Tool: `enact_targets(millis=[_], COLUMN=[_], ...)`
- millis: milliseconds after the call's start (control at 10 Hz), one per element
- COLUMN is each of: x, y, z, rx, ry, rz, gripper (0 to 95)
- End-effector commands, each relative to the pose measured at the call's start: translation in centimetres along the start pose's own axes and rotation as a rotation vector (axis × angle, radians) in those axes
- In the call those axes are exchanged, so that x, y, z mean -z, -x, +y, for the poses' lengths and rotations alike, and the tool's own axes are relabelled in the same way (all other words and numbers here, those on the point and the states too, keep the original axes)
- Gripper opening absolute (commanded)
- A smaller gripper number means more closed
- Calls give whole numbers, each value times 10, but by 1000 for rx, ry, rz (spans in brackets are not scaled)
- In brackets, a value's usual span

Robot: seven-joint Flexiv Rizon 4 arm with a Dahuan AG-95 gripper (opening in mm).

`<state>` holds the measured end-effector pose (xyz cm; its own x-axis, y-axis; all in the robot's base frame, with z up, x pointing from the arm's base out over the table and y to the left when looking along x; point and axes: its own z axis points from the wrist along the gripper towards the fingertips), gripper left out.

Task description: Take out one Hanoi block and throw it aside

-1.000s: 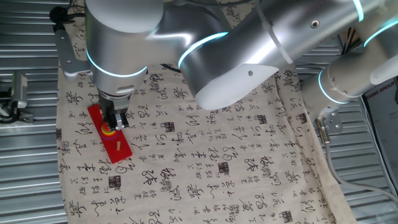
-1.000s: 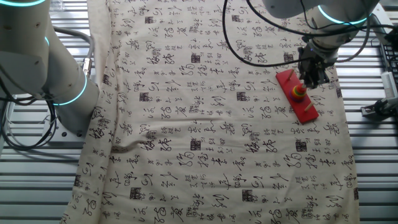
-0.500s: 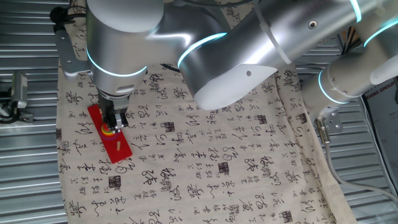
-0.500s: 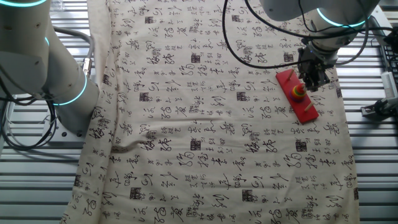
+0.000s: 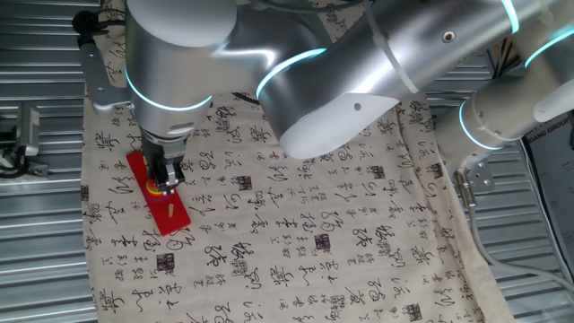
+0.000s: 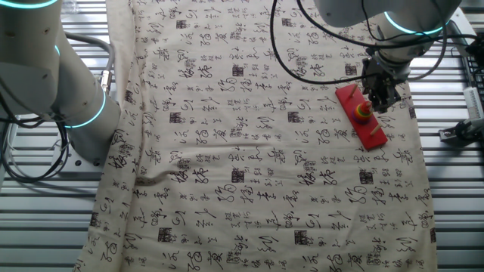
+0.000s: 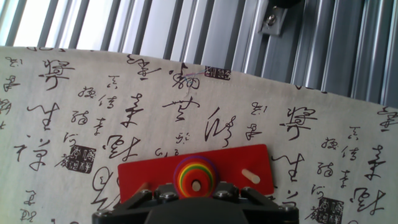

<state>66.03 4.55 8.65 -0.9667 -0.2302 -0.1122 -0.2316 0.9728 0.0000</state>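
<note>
Barely anything moving; claw (image 5: pixel 164 182) still hovering over Hanoi block (image 7: pixel 196 176) stack, grip state unclear. All views showing a bare peg (image 7: pixel 250 175).

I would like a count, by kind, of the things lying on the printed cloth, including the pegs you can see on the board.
Red board: 1
Stack of coloured rings on a peg: 1
Bare pegs: 2
Total: 4
</note>
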Motion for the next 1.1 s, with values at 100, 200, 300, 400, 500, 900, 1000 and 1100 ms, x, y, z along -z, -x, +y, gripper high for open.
enact_targets(millis=[100,200,300,400,500,900,1000,1100], x=[-1,-2,-2,-4,-5,-7,-7,-7], y=[1,1,1,1,1,0,0,0], z=[0,0,0,0,0,0,0,0], rx=[0,0,0,-1,0,0,-1,-2], ry=[0,0,0,-1,-1,-1,0,3], rz=[-3,-4,-4,-4,-4,28,33,40], gripper=[380,380,380,380,380,380,380,380])
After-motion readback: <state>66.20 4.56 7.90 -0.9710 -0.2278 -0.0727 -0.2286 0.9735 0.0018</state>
